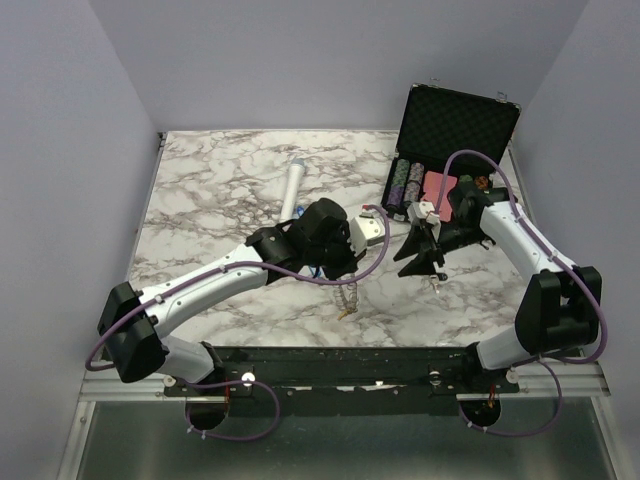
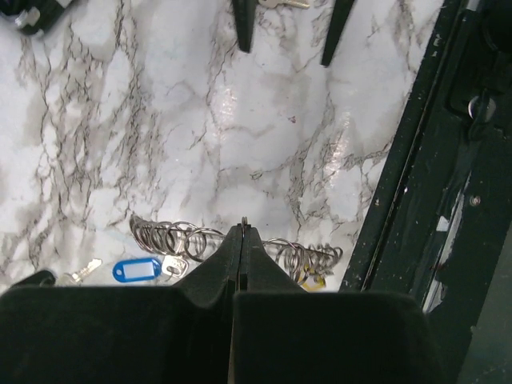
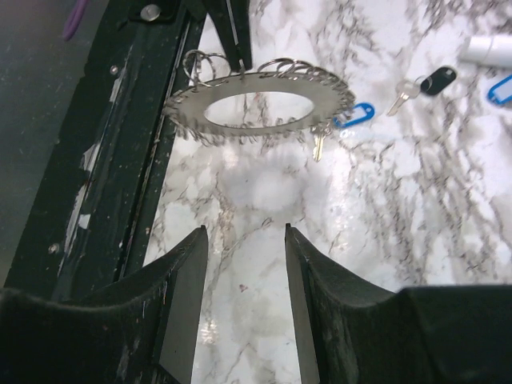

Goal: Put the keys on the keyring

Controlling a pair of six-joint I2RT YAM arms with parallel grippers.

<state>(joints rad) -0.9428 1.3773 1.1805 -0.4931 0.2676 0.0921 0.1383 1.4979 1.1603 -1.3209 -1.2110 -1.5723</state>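
My left gripper (image 1: 344,278) is shut on the rim of the keyring (image 1: 347,298) and holds it off the table, edge-on in the top view. In the left wrist view the keyring (image 2: 172,238) runs either side of my left gripper (image 2: 242,228), with small rings and a yellow tag (image 2: 317,280) hanging from it, and a blue-tagged key on the table beyond. My right gripper (image 1: 421,263) is open and empty, pointing at the keyring (image 3: 256,104). A black-tagged key (image 3: 436,80) lies on the table. Another key (image 1: 436,283) lies by my right gripper.
An open black case (image 1: 455,128) with poker chips stands at the back right. A white cylinder (image 1: 293,190) lies at the back middle, with a blue tag (image 3: 500,88) near it. The black front rail (image 2: 416,160) runs close to the keyring.
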